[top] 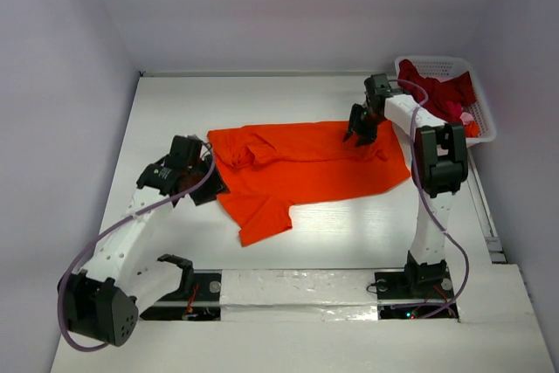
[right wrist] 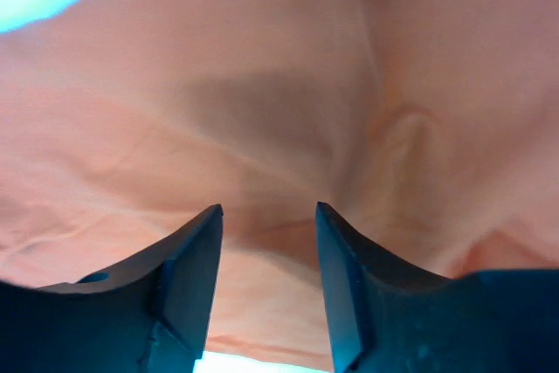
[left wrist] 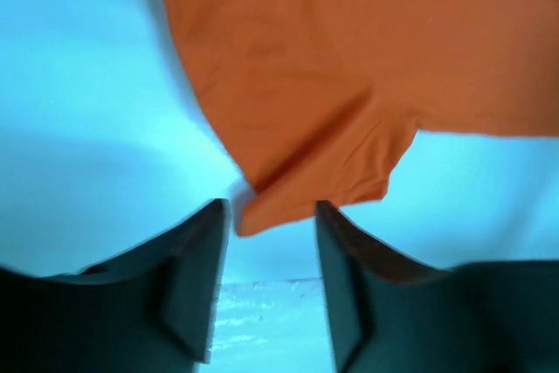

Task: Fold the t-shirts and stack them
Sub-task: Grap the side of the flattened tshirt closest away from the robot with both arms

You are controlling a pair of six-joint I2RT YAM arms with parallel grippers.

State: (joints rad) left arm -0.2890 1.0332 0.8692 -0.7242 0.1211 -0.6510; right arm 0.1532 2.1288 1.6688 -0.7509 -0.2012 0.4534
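Shirt (top: 306,172) partly folded; left tool (left wrist: 272,216), right tool (right wrist: 269,216) parted at opposite edges.

One orange-red t-shirt (top: 306,168) is counted, and one white basket (top: 428,59). In the basket dark crimson cloth (top: 437,92) is heaped; how many shirts are in that heap cannot be told. One table (top: 175,111) is seen. Two arms (top: 131,224) are counted, each fitted with one gripper: left gripper (left wrist: 272,216), right gripper (right wrist: 269,216).
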